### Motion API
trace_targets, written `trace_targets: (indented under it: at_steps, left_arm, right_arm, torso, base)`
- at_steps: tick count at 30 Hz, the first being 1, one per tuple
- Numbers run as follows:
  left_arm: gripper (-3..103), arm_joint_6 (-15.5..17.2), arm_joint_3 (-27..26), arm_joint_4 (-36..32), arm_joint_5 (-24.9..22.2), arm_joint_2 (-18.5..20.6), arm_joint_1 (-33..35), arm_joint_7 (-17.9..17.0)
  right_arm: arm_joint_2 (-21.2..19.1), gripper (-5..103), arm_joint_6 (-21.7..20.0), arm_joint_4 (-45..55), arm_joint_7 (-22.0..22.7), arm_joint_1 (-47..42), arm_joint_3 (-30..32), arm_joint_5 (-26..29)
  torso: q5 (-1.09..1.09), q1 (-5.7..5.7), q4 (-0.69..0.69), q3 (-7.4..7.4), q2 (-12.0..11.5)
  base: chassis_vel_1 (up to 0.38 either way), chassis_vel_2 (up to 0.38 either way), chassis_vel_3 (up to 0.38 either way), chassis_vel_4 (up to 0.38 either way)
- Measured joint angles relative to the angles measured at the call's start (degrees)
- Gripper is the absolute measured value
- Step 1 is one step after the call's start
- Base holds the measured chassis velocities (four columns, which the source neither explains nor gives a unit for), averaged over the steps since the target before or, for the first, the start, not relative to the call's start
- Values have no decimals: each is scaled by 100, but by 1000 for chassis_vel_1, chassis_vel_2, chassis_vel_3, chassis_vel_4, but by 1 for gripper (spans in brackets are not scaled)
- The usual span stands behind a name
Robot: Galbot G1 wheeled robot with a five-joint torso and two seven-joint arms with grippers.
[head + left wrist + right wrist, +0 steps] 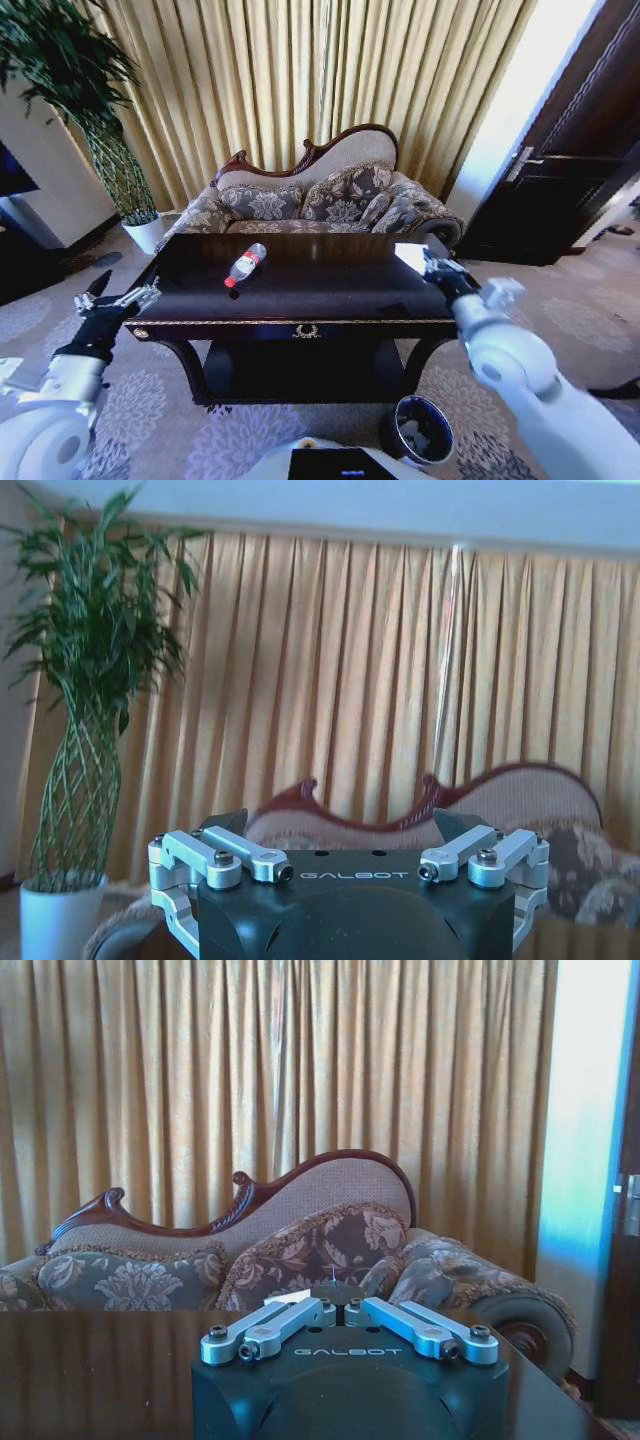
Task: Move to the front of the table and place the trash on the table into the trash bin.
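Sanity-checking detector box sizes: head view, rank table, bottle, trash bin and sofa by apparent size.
1. table, the widest thing in this view
2. sofa, behind the table and farther away, so it likely looks smaller than it is
3. trash bin, close to the camera
4. bottle

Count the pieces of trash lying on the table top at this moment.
1 visible: a plastic bottle on its side, left of centre on the table; the white paper piece at the far right is held above the table in the right pincer. That pincer may hide more.
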Motion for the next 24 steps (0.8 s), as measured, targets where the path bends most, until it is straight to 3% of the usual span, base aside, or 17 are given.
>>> trace_targets:
  at_steps: [7,24]
  left_arm:
    - [100,288,-33,-43,-49,118,-49,-31]
    - [100,327,-16,-40,-62,126,-77,3]
  right_arm:
    - [325,0,26,216,-164,-544,227,-342]
    - [545,0,82,457,-218,-923,466,-502]
  torso:
    - [0,0,1,1,0]
    - [0,1,0,1,-1]
  base:
    - [0,0,0,0]
    - [4,-9,-7,7]
